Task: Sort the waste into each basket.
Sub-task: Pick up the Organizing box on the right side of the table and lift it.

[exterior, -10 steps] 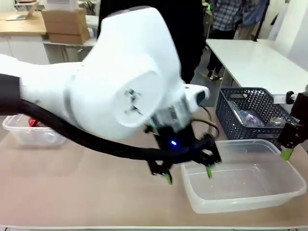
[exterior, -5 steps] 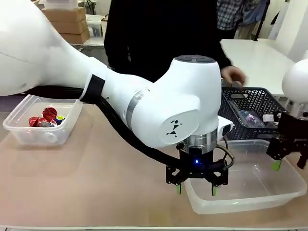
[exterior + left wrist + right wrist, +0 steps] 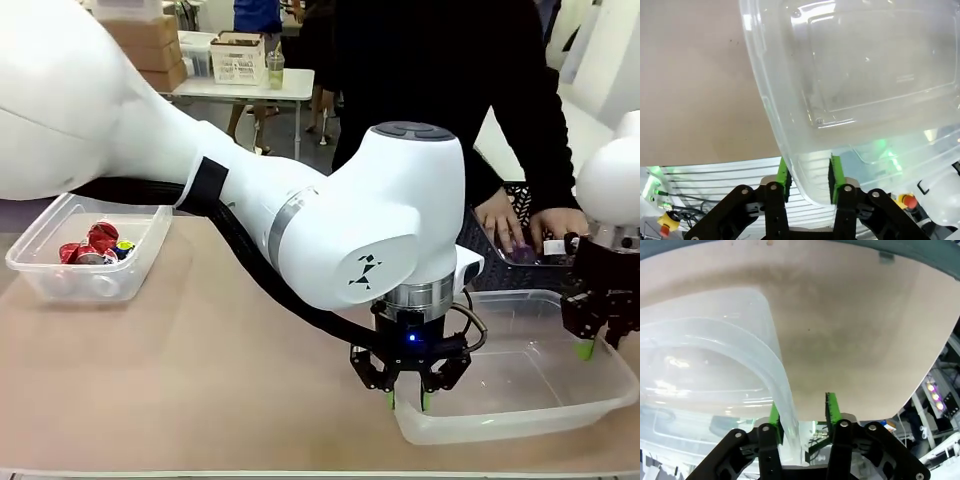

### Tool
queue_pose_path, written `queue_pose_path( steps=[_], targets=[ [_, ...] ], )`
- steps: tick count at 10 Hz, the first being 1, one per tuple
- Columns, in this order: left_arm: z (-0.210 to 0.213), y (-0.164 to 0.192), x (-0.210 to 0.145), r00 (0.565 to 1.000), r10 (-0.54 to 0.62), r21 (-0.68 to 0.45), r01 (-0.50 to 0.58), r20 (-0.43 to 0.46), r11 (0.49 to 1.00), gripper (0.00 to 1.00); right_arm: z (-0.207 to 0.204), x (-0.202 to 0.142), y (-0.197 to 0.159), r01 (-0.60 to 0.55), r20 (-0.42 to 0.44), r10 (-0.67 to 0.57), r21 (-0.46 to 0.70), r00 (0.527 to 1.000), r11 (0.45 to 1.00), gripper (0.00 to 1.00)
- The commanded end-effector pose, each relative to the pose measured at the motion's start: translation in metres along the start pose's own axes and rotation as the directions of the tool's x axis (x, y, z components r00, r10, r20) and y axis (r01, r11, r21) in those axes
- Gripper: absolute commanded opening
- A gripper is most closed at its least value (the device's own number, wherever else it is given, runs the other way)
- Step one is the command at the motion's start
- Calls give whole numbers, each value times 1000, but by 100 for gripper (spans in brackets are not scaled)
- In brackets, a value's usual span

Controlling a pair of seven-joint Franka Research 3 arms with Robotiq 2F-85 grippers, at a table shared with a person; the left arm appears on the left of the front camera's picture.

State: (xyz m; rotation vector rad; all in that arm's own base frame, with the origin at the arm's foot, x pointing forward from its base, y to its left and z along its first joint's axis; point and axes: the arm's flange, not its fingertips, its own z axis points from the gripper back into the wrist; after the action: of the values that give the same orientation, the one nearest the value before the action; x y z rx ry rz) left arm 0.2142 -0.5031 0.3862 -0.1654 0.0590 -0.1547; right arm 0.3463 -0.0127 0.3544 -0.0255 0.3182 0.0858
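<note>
Left arm (image 3: 330, 220): white rounded shells, black joint band, black cable (image 3: 243, 255) along the underside, small black geometric mark (image 3: 365, 272), blue lamp (image 3: 410, 338) at the flange. Left gripper (image 3: 406, 399) and right gripper (image 3: 598, 345): black linkages, green pads (image 3: 834, 172), apparently silver pivot screws.

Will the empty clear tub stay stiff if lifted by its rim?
Likely light: the clear tub is thin-walled and empty. Its rim may flex where the left end effector and right end effector pinch it.
</note>
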Motion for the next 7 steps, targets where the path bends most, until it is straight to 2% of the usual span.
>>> queue_pose_path(
  steps=[1, 2, 5, 7],
  targets=[
    [-2, -5, 1, 999, 26, 9, -27, 18, 1000, 2, -51, -52, 9, 28, 37, -26, -34, 999, 999, 5],
    [-2, -4, 0, 1000, 21, 15, -21, 19, 1000, 0, -47, -54, 9, 35, 44, -33, -33, 998, 999, 0],
    [8, 2, -3, 999, 18, 19, -19, 26, 1000, 0, -31, -65, 11, 77, 45, -75, -52, 996, 996, 0],
    [45, 24, -16, 1000, 1, -40, -1, 9, 999, 0, -4, -84, 12, 107, 25, -106, -50, 994, 993, 0]
  ],
)
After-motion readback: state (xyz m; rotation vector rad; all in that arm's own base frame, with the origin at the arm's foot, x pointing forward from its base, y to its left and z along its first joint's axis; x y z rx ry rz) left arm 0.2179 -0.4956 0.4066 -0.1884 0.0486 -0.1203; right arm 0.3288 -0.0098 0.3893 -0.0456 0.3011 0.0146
